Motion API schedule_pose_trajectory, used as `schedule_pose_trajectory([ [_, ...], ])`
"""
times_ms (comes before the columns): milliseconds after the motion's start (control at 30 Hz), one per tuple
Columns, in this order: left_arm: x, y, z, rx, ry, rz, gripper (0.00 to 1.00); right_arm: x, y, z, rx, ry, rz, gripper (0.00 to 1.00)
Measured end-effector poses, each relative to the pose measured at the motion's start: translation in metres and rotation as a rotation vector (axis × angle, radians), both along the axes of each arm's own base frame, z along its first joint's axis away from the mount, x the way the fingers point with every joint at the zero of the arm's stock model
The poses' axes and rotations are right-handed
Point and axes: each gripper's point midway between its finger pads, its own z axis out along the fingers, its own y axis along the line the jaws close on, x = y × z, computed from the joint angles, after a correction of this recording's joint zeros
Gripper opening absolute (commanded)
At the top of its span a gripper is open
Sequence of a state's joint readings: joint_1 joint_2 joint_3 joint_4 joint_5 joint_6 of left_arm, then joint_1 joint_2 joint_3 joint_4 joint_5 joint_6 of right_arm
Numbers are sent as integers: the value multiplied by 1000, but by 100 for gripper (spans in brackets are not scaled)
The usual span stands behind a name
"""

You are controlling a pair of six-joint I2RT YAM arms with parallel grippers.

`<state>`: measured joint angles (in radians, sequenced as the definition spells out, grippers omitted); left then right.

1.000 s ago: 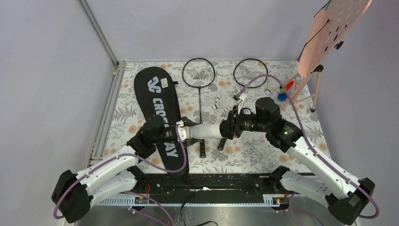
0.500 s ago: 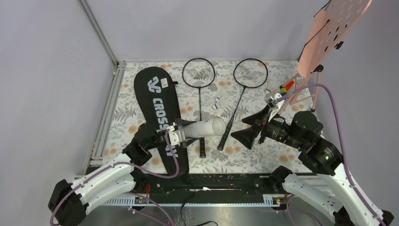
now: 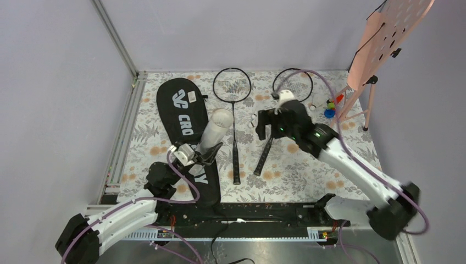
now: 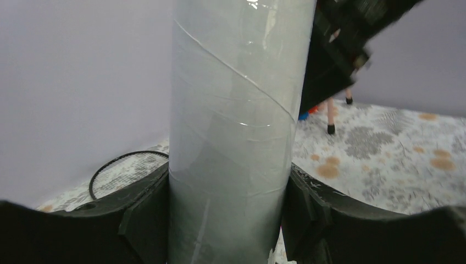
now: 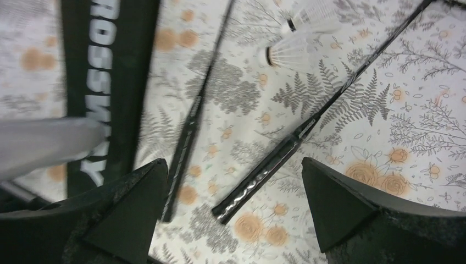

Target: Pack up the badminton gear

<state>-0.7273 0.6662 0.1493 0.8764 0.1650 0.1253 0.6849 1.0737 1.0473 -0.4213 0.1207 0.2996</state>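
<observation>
My left gripper (image 3: 204,153) is shut on the lower end of the long white tube (image 3: 215,127), which tilts up and away over the black CROSSWAY bag (image 3: 182,113). The tube (image 4: 236,126) fills the left wrist view, clamped between both fingers of the left gripper (image 4: 228,214). Two black rackets (image 3: 233,93) (image 3: 264,157) lie side by side on the floral table. My right gripper (image 3: 263,124) hovers open above them; in its wrist view the right gripper (image 5: 232,164) spans a racket handle (image 5: 264,170). Two white shuttlecocks (image 5: 291,52) lie beyond it.
A pink perforated board (image 3: 393,38) on a stand rises at the back right, with small coloured toys (image 3: 331,107) at its foot. A metal rail (image 3: 123,132) runs along the table's left edge. The second racket's head (image 3: 297,82) is partly hidden behind the right arm.
The right gripper left the tube's mouth, opened wide, swung out to the right, then came in over the rackets. The left gripper turned the tube from pointing right to pointing up and away.
</observation>
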Motion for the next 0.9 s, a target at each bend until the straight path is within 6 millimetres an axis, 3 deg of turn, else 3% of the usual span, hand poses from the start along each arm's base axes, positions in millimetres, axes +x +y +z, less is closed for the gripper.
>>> schedule_pose_trajectory([
  [100, 2, 11, 8, -74, 0, 45, 60, 39, 8, -44, -93, 113, -31, 100],
  [233, 0, 19, 26, -144, -28, 62, 61, 88, 0, -84, -102, 214, -75, 97],
  [467, -4, 22, 33, -175, -37, 55, 61, 160, -3, -112, -12, 294, -53, 91],
  [633, -4, 21, 31, -170, -32, 55, 61, 181, 3, -135, 22, 348, -15, 85],
  [900, 0, 18, 23, -150, -11, 56, 61, 176, 14, -174, 47, 455, 37, 79],
])
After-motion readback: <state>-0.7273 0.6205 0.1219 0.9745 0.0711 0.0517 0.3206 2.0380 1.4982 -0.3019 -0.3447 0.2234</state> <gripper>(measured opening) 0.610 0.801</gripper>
